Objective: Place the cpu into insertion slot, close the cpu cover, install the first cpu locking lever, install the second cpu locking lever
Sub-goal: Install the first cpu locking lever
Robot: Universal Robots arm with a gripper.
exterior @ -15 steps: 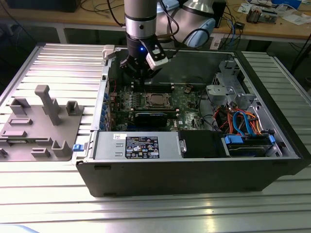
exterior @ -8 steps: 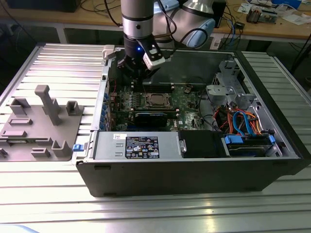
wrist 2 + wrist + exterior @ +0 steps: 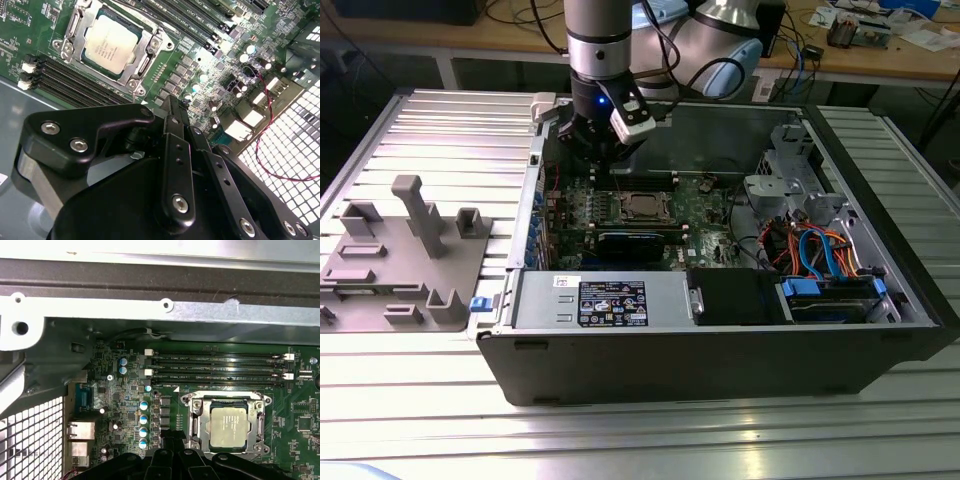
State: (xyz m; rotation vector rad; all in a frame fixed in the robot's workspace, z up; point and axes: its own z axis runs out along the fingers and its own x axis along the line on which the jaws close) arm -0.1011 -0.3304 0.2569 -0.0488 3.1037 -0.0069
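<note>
Hovering above the green board (image 3: 30, 20) just beside the insertion slot (image 3: 67, 50), the pincer (image 3: 176, 105) looks closed and empty; the cpu (image 3: 111, 42) lies seated mid-board, the cpu cover (image 3: 146, 55) apparently down. Lever work probably wants steady, square pressure, clear of the chip

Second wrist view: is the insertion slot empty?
No, the cpu lies seated in the insertion slot on the green board, its silvery top facing up.

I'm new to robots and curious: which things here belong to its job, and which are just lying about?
Job: claw, cpu, cpu cover, insertion slot.
Lying about: grey holder block, blue cables, memory slots.
</note>
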